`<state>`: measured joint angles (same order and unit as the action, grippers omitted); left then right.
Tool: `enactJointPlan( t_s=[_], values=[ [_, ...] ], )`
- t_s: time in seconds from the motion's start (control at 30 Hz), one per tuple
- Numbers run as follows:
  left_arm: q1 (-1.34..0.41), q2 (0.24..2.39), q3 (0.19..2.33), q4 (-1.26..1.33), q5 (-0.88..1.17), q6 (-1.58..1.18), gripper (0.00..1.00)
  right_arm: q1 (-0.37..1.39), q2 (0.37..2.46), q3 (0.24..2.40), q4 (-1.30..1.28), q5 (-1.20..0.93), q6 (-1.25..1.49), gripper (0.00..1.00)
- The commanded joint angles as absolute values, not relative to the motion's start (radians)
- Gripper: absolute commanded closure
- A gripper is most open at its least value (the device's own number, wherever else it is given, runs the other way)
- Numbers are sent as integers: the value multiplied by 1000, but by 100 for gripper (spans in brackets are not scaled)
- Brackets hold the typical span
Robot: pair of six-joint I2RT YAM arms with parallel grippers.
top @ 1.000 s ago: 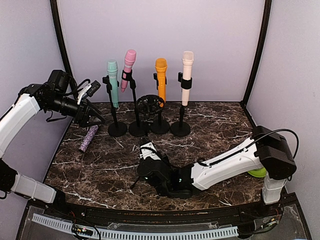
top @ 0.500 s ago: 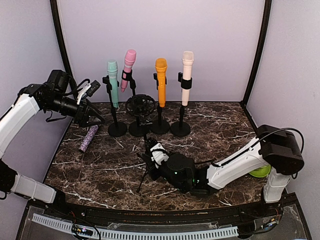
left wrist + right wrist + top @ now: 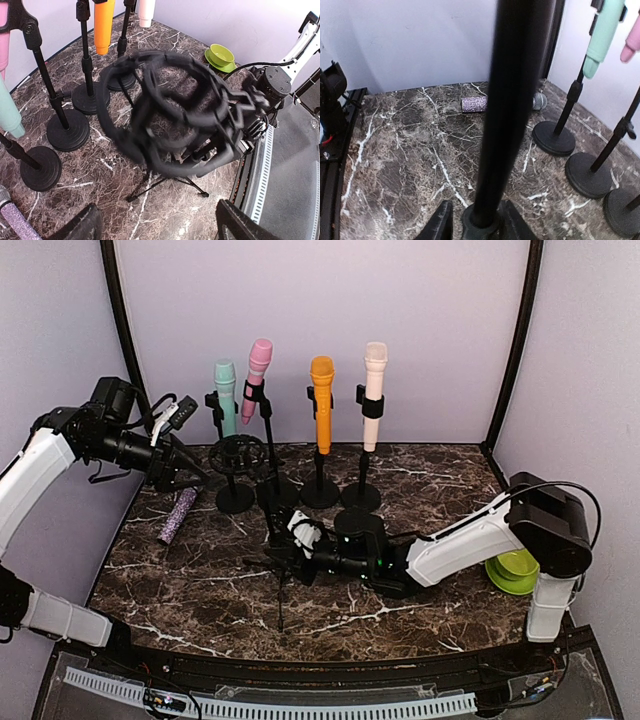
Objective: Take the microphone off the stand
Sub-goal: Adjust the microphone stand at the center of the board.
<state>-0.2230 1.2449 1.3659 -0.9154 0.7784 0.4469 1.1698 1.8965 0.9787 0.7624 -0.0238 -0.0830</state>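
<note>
A black tripod stand with an empty ring-shaped shock mount [image 3: 237,453] stands left of the table's middle. My right gripper [image 3: 291,548] is opening around its pole [image 3: 512,100], which runs up between my two fingers [image 3: 439,226]. The mount fills the left wrist view [image 3: 170,110], blurred. A glittery purple microphone [image 3: 177,515] lies flat on the marble near the left wall; it also shows in the right wrist view [image 3: 476,103]. My left gripper [image 3: 190,472] is open and empty, held above the table just left of the mount, with its fingers [image 3: 82,226] wide apart.
Teal [image 3: 225,400], pink [image 3: 256,375], orange [image 3: 322,400] and cream [image 3: 374,390] microphones stand in clips on round-based stands along the back wall. A green bowl [image 3: 515,570] sits at the right edge, behind my right arm.
My right gripper has swung left with the tripod stand, carrying the shock mount left toward my left gripper. The left arm has barely moved.
</note>
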Motion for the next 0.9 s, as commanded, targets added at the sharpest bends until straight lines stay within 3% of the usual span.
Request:
enactJointPlan(
  t_s=[0.0, 0.17, 0.37, 0.47, 0.57, 0.67, 0.77, 0.87],
  values=[
    [-228, 1222, 1398, -920, 815, 422, 19, 1165, 1899, 993, 770, -45, -139, 48],
    [-230, 1219, 1394, -911, 838, 408, 18, 1168, 1833, 942, 767, 40, -145, 2],
    [-233, 1224, 1390, -897, 849, 382, 18, 1198, 1706, 879, 730, 317, 15, 0],
    [-232, 1228, 1394, -885, 857, 366, 17, 1218, 1662, 960, 498, 493, 95, 0],
    [-232, 1235, 1414, -880, 872, 342, 16, 1271, 1654, 998, 384, 651, -26, 0],
    [-232, 1241, 1444, -884, 880, 326, 13, 1332, 1664, 996, 439, 923, -188, 0],
    [-232, 1236, 1446, -884, 869, 325, 10, 1353, 1630, 998, 446, 889, -230, 0],
    [-233, 1227, 1444, -884, 847, 326, 8, 1350, 1601, 1026, 337, 707, -178, 0]
  ],
)
